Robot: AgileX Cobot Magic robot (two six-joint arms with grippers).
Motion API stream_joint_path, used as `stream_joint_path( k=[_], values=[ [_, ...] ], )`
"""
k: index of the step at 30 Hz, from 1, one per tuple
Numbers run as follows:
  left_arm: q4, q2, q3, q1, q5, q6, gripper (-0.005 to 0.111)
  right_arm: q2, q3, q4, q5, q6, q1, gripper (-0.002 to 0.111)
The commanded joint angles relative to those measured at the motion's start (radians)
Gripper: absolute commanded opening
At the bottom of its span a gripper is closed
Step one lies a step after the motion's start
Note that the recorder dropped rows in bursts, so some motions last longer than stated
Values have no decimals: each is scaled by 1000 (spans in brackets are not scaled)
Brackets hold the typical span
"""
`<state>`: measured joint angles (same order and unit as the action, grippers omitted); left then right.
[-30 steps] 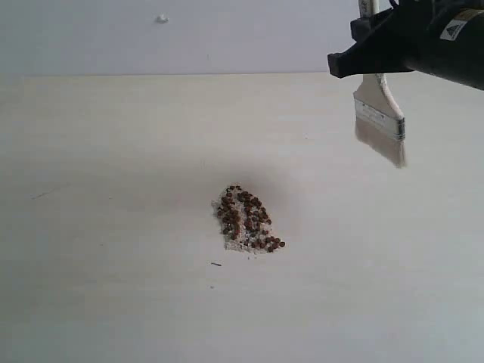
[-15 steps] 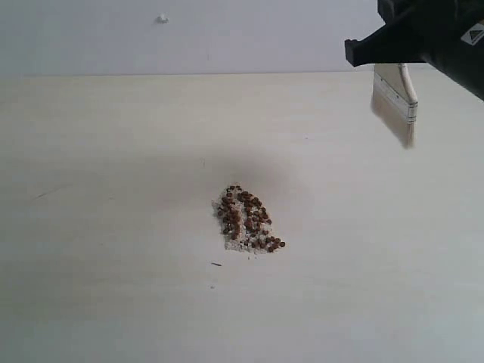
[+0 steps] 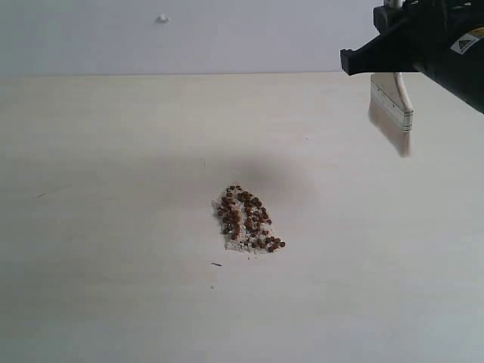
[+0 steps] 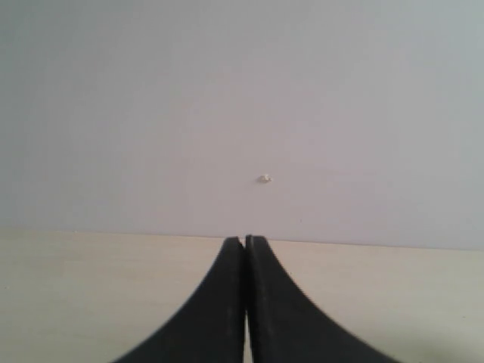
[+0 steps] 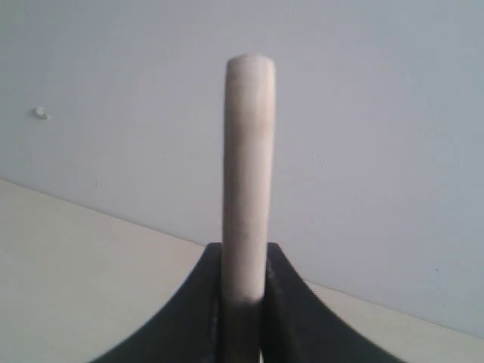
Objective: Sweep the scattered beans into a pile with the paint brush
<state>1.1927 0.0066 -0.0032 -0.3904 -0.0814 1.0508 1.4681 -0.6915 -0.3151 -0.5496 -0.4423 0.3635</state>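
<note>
The reddish-brown beans (image 3: pixel 247 219) lie gathered in one small heap on the pale table, mixed with whitish crumbs. My right gripper (image 3: pixel 393 60) hangs high at the upper right of the exterior view, shut on the paint brush (image 3: pixel 392 106), whose silver band and off-white bristles point down, well above the table and far right of the heap. In the right wrist view the cream handle (image 5: pixel 248 174) stands up between the fingers of that gripper (image 5: pixel 243 253). My left gripper (image 4: pixel 244 240) is shut and empty, and it does not show in the exterior view.
The pale wooden table (image 3: pixel 113 189) meets a plain white wall with a small white speck (image 3: pixel 162 18) on it. A tiny dark fleck (image 3: pixel 216 264) lies just in front of the heap.
The right arm has carried the brush to the right and turned it more edge-on to the camera. The bean heap has not moved.
</note>
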Motion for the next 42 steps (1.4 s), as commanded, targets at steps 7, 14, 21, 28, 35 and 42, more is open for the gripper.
stream_joint_path(
  k=[7, 14, 21, 28, 35, 42],
  values=[
    [-4, -7, 3, 2, 0, -5, 0, -1, 6, 25, -1, 0, 3, 0],
    [-4, -7, 3, 2, 0, -5, 0, -1, 6, 44, 38, 0, 3, 0],
    [-4, -7, 3, 2, 0, -5, 0, -1, 6, 44, 23, 0, 3, 0],
    [-4, -7, 3, 2, 0, -5, 0, -1, 6, 44, -5, 0, 3, 0],
    [-4, -7, 3, 2, 0, -5, 0, 33, 6, 17, -1, 57, 3, 0],
    [-4, -7, 3, 2, 0, -5, 0, 38, 6, -122, -52, -18, 185, 0]
  ],
)
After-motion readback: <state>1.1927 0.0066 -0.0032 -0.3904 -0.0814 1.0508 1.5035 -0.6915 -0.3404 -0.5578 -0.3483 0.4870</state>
